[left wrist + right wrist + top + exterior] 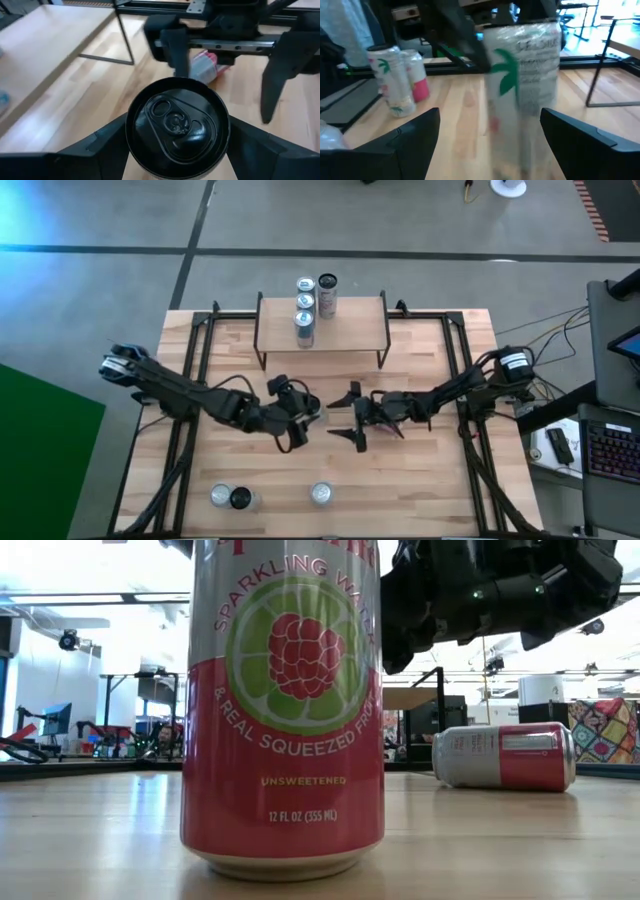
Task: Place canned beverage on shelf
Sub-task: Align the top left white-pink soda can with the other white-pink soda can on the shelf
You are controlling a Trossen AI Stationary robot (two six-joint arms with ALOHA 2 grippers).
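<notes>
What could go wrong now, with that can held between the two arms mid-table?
The left gripper holds the black-topped can, and the right gripper faces it with jaws wide open. If this is a handover, a release before the right jaws close could drop the can. The shelf already carries four cans crowded together, so setting another beside them might knock one over.

Dark six-joint left arm reaching inward to table centre, its two-finger left gripper (291, 420) clamped on a can, dark right arm opposite, its two-finger right gripper (357, 420) facing it, fingers spread wide apart
</notes>
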